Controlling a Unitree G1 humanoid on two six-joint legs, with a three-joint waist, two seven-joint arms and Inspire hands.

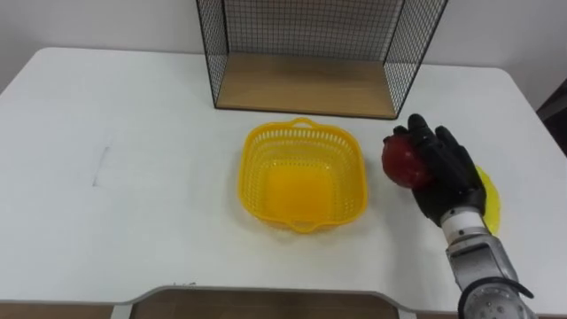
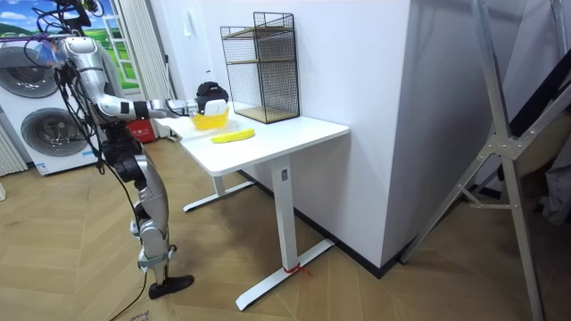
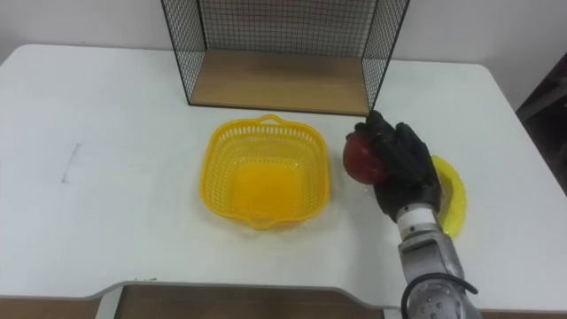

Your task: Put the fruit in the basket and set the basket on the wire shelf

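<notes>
White table (image 1: 159,106), washing machine (image 2: 36,138), wooden floor (image 2: 357,294)

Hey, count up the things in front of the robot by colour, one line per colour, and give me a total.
Yellow: 2, the basket and the banana
Red: 1, the apple, held in the right robot hand
Black wire with a wooden floor: 1, the wire shelf
Total: 4

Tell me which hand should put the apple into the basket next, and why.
Right. The right hand is curled round the red apple, just beside the right rim of the yellow basket, which holds nothing. A short move toward the robot's left would likely bring it over the opening.
</notes>
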